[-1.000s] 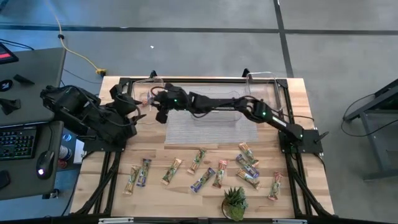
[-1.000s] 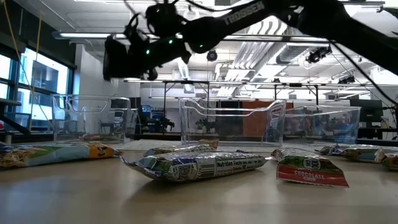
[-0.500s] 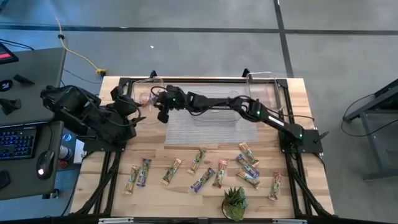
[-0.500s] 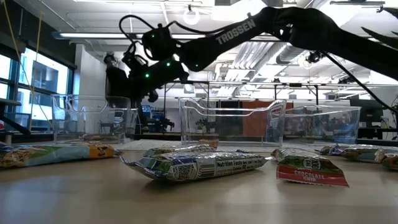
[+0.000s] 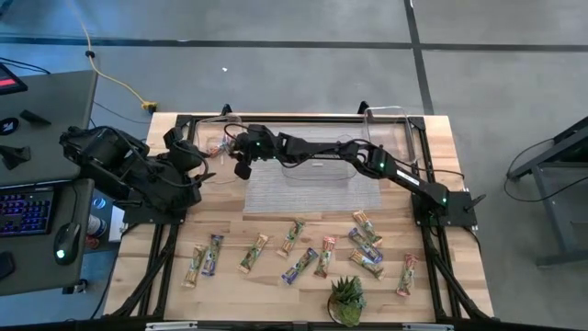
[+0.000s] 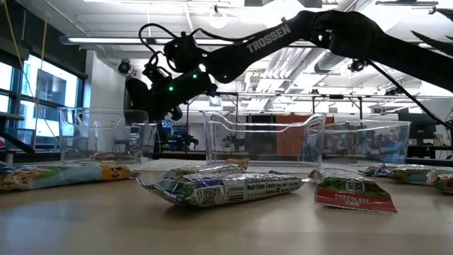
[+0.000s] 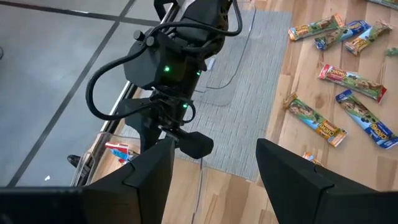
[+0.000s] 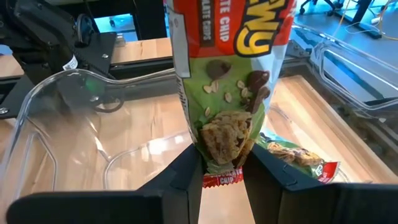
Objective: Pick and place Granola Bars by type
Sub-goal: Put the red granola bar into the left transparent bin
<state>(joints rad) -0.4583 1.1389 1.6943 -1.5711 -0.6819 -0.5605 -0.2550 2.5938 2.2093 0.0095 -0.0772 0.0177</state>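
Note:
My right gripper (image 8: 222,167) is shut on a green-and-red granola bar (image 8: 230,81) and reaches across the far side of the table over the far-left clear bin (image 5: 220,140). In the low view it hangs just above that bin (image 6: 106,134). Another green-and-red bar (image 8: 292,155) lies flat on the bin's floor. Several more bars (image 5: 303,248) lie flat on the wood near the table's front edge. My left gripper (image 7: 214,180) waits open at the table's left, near the bin, with nothing between its fingers. My right gripper pinches the bar's near end (image 8: 222,171) between its two fingers (image 8: 183,180). The fingers come from the table's right side, slanting a little downward. The bar sticks out ahead of them along their line, lifted clear over the bin's inside.
A middle clear bin (image 5: 317,152) and a right clear bin (image 5: 390,133) stand along the far edge. A grey mat (image 5: 303,188) lies in front of them. A small potted plant (image 5: 347,299) stands at the front edge. A desk with a keyboard (image 5: 28,207) is on the left.
My right gripper has come down toward the far-left bin, still shut on the bar, and now hangs just above the bin's rim instead of well above it. Most of the drop came early in the second.

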